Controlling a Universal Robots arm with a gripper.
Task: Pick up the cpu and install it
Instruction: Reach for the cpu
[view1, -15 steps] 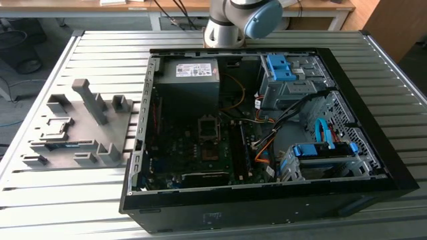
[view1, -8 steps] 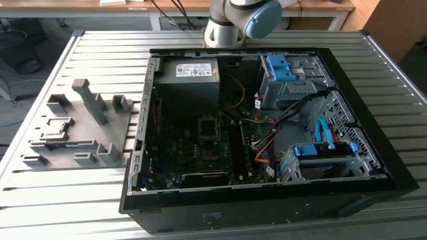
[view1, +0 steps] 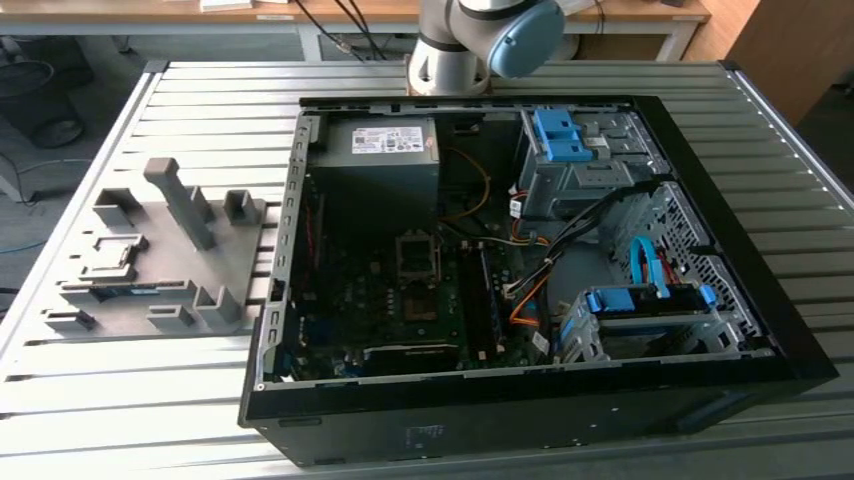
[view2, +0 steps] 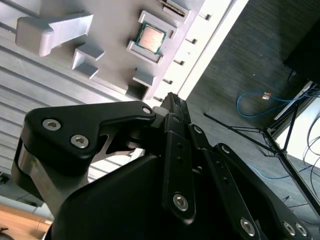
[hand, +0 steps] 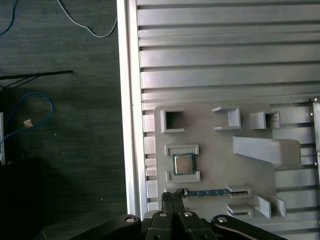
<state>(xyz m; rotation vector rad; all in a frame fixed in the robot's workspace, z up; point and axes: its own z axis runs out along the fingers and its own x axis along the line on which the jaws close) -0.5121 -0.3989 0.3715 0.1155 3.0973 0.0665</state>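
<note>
I see cpu (hand: 183, 164) seated in square pocket of grey holder plate (hand: 215, 160) on slatted surface (hand: 225, 50). My claw (hand: 172, 196) closed, empty, over holder plate, near cpu, not touching.

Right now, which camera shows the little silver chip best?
First wrist view: the cpu sits square-on in its grey holder. The second wrist view shows it slanted; in the exterior view it is too small to tell.

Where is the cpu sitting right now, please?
In the first wrist view the cpu lies flat in a nest on the grey holder tray, near the memory stick; that tray sits at the exterior view's left of the open computer case.
</note>
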